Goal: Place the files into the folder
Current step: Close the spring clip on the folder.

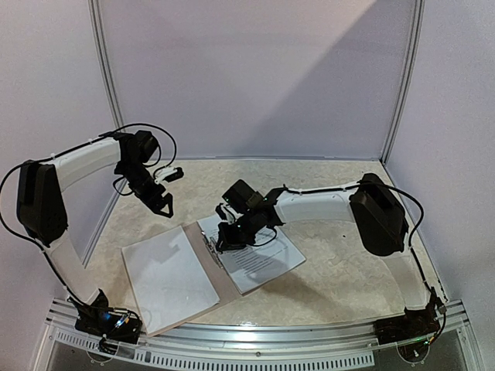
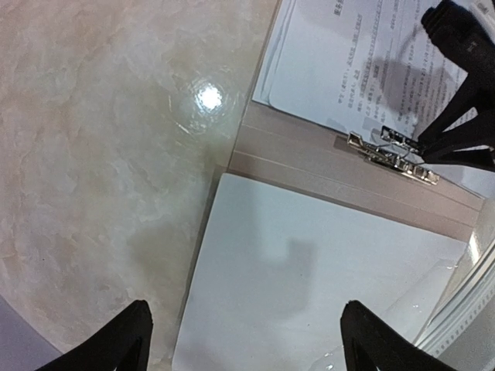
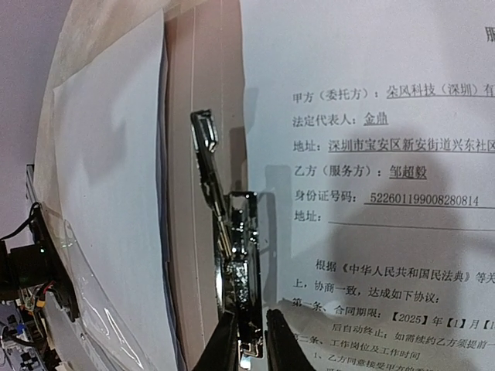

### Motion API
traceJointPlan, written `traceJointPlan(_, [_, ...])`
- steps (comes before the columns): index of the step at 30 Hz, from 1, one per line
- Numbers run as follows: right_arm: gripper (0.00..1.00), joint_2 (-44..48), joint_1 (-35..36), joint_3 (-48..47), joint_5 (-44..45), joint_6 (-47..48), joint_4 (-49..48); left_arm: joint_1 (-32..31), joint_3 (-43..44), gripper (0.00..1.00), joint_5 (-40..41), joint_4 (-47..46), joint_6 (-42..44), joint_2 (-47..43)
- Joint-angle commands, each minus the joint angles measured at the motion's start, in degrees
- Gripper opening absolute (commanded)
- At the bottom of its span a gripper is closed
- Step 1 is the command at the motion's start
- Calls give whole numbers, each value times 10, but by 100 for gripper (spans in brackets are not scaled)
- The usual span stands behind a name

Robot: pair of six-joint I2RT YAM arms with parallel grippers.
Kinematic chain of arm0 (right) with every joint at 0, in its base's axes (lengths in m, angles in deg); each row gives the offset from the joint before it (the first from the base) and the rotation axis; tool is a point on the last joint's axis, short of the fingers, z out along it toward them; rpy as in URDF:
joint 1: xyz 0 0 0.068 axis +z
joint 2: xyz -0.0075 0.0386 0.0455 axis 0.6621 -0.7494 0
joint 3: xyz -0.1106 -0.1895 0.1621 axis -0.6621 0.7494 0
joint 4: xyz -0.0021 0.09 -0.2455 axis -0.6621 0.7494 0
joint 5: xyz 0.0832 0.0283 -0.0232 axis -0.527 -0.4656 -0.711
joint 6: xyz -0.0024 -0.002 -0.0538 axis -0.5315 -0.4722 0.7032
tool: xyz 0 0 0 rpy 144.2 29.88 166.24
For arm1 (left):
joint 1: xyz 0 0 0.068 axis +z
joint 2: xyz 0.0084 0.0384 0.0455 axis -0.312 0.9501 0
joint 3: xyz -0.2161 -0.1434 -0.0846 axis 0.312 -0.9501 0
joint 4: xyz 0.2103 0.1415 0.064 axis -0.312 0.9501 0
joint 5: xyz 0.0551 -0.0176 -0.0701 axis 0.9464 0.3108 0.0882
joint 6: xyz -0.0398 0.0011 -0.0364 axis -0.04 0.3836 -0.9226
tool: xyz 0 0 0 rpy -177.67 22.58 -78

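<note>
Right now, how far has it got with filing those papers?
The folder lies open, a blank white sheet on one half and printed sheets on the other. The right gripper is pinching the metal clip at the spine; the left gripper hovers open, empty. Left, probably: fix the sheets under the clip and close the folder.

- files (image 3: 371,116): white is being shown, lined with black printed text;
- folder (image 2: 309,158): plain brown-tan is being displayed;
- clip (image 2: 390,154): shiny silver is being seen;
- table (image 2: 93,154): mottled cream marbling is being shown.

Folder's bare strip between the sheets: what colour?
The folder is plain brown-tan around the metal clip; clearest in the left wrist view.
</note>
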Motion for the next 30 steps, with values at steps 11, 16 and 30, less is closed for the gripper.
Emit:
traceJointPlan(11, [16,32,16,19,39,11,60,7,21,85,-3,13,5,-1])
traceJointPlan(16, [18,49,18,41,45,7,48,7,21,86,-3,15,7,-4])
traceJointPlan(30, [33,142,19,46,86,-2,70,2,27,85,-10,19,2,-12])
